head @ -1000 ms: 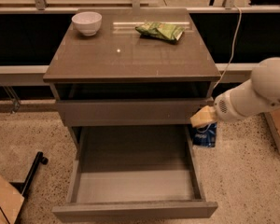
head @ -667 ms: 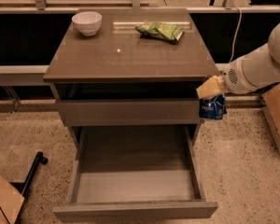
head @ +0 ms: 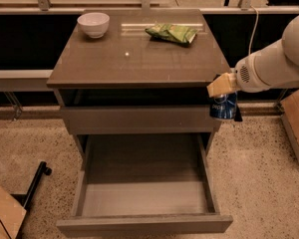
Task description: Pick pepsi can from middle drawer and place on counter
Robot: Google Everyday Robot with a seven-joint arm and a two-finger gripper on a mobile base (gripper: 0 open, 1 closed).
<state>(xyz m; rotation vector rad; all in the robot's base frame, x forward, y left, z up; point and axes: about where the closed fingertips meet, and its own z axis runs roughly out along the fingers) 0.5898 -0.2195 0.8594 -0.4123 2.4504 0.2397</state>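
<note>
My pincer (head: 224, 94) is closed on the pepsi can (head: 223, 108). It grips the can from above near its silver top, so the blue body hangs below my fingers. The can is in the air just off the right front corner of the cabinet. It is outside the middle drawer (head: 144, 224), which stands pulled out and bare, and its top is about level with the front edge of the counter (head: 139, 59), so it has not cleared the slab. I judge the can to be light and stiff, though its thin wall would dent under a hard squeeze. Its painted side is smooth (probably slippery, especially if it is cold or damp). The hold I would choose is across the round body, high enough that it cannot swing and firm enough that it cannot slide. I expect any liquid inside to slosh, so a slow carry seems wise. Compared with a second ago, the can has risen from beside the gap under the shallower drawer front (head: 139, 118) to beside the counter's edge. My arm has come up with it and now enters from higher on the right. The white bowl (head: 93, 24) and the green snack bag (head: 172, 32) sit at the back of the counter as before, and the drawer has not moved.
</note>
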